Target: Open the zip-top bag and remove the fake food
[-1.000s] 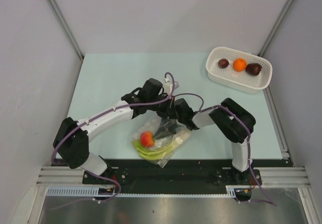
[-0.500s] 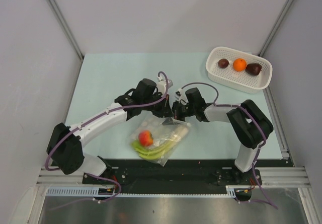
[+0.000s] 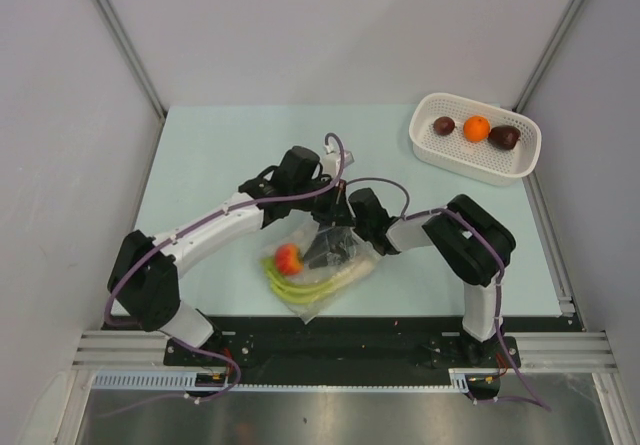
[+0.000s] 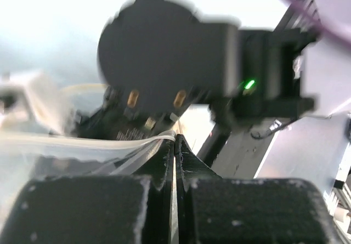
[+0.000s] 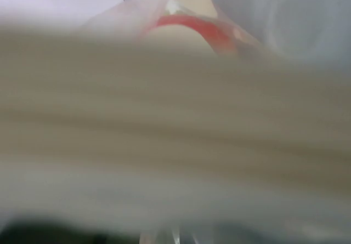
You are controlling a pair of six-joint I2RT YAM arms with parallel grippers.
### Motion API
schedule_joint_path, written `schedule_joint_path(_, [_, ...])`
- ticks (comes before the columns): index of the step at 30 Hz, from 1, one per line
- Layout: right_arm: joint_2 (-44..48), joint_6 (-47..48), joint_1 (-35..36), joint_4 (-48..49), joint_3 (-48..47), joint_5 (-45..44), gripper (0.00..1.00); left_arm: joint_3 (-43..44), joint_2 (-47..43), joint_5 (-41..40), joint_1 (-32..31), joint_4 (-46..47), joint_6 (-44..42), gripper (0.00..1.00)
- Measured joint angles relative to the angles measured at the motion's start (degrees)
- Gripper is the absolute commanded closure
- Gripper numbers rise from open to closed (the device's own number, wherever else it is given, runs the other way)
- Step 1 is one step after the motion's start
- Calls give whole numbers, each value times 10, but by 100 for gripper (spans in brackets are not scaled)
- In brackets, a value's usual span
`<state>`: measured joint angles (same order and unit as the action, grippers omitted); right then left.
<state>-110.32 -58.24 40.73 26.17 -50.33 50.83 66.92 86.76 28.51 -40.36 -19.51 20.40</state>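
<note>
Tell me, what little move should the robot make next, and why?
Probably close the right gripper on the beige piece and draw it out. The left gripper pinches the bag by its edge. The right one seems to be inside the mouth, its camera filled by that blurred beige piece. The tomato and stalks lie in the bag.

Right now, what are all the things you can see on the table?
zip-top bag: one, clear, near edge of the table, between the arms
tomato: one, red, inside the bag
stalks: several, green, inside the bag
basket: one, white, far right corner
orange ball: one, orange, middle of the basket
dark lumps: two, purple-brown, in the basket, either side of the ball
table: one, pale green
left tool: one, black, shut on the bag's edge
right tool: one, black, at the bag; open or shut unclear
</note>
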Motion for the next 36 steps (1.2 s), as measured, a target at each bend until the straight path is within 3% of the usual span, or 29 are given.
schedule_joint_path(4, [-15,-16,5,24,0,2,31,27,29,10,0,12,5,100])
schedule_joint_path(13, [-30,-46,0,55,0,-31,12,22,46,32,-17,41,27,100])
schedule_joint_path(28, [-35,-6,9,21,-7,-39,4,16,46,21,-19,26,22,100])
schedule_joint_path(33, [-30,29,10,-1,-9,-21,4,10,43,19,-19,27,21,100])
schedule_joint_path(36, [-30,41,10,-12,-12,-12,9,6,43,18,-19,29,21,100])
